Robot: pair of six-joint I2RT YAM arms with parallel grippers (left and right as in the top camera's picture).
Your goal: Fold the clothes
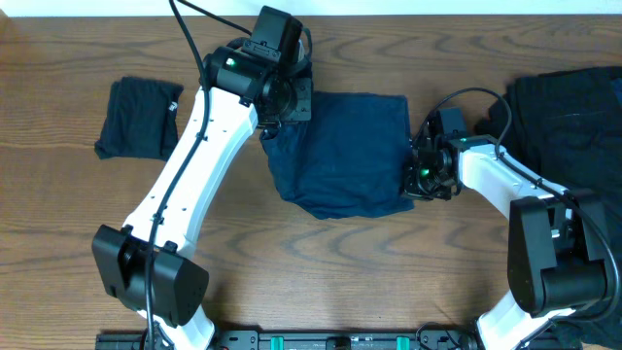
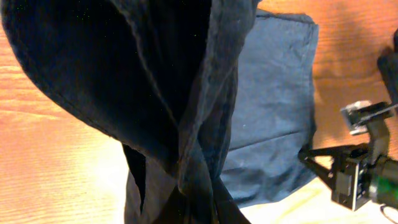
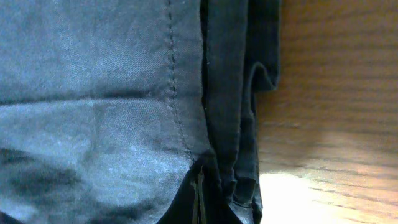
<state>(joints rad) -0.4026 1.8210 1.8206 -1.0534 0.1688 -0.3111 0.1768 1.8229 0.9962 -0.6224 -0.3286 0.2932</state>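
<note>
Looking down from overhead, we see the navy garment (image 1: 340,160) spread on the wooden table (image 1: 58,224), midway between the two arms. The left gripper (image 1: 270,126) sits at its upper left corner, closed tight on the cloth. In the left wrist view the fabric rises in a bunched, hanging fold right up to the lens, with the closed fingertips showing at the bottom of the frame. The right gripper (image 1: 416,180) meets the garment's right edge, also fully closed. Its wrist view is filled by the stitched hem, whose layers gather down toward the closed tips at the bottom of the frame, so we read it as pinching that hem. A black garment (image 1: 136,119) lies folded near the table's left side, well apart from the navy one. A dark heap (image 1: 569,102) of cloth rests at the far right.
</note>
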